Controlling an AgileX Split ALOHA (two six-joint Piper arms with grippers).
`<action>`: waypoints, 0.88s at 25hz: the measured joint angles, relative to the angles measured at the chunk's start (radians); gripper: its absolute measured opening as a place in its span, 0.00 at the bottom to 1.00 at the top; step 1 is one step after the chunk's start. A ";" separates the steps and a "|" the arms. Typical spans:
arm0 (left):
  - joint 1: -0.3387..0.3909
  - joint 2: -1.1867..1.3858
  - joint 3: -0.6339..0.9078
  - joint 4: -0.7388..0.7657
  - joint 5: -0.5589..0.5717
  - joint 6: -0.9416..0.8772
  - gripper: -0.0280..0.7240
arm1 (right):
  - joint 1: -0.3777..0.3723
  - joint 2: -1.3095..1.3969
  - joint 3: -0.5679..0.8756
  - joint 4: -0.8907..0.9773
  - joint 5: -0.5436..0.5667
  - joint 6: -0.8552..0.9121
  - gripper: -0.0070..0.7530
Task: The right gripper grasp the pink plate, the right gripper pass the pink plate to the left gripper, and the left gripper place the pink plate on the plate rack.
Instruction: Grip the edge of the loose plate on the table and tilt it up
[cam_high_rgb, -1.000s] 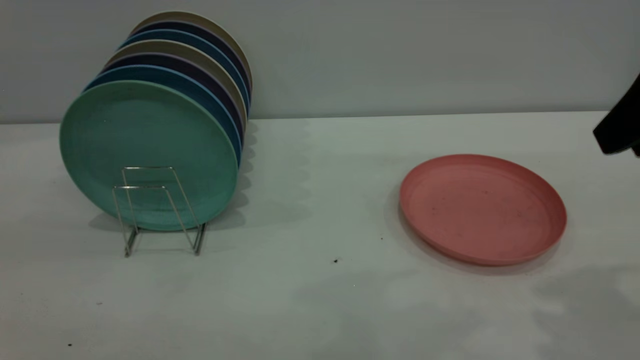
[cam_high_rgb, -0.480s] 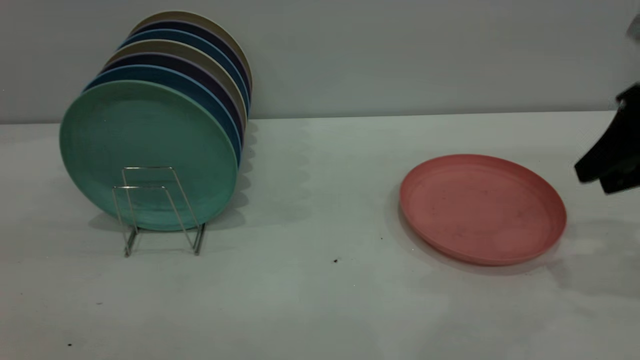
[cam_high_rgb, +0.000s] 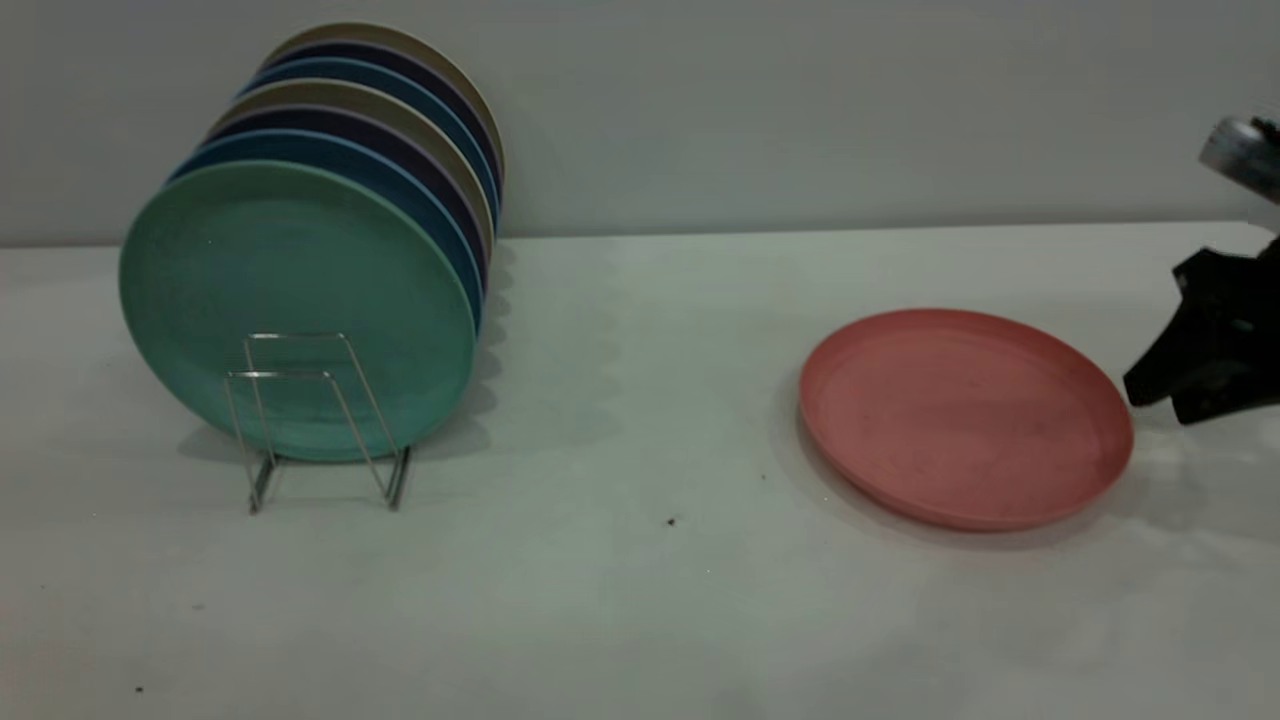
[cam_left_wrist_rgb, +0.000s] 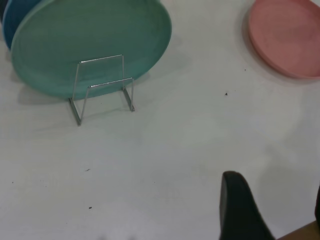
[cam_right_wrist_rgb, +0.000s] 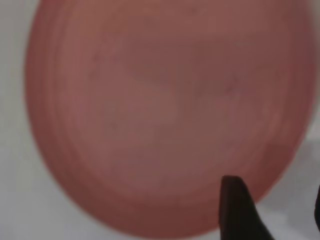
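I have the right gripper (cam_high_rgb: 1165, 398) at the right edge of the table (cam_high_rgb: 640, 600), just beside the right rim of the pink plate (cam_high_rgb: 965, 415), which lies flat and well apart from the plate rack (cam_high_rgb: 320, 420) on the left. Its jaws stand apart. To grasp well, I judge I should slide one jaw under the low rim and one over, then close squarely. The left gripper (cam_left_wrist_rgb: 270, 210) hovers over bare table nearer the rack, jaws apart too.
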 joint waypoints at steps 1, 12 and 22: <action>0.000 0.000 0.000 0.000 0.000 0.000 0.56 | 0.000 0.012 -0.010 0.005 -0.008 0.000 0.52; 0.000 0.000 0.000 0.000 0.000 0.000 0.56 | 0.000 0.136 -0.053 0.152 -0.037 -0.061 0.52; 0.000 0.000 0.000 0.000 0.000 0.000 0.56 | 0.000 0.179 -0.054 0.291 -0.022 -0.134 0.40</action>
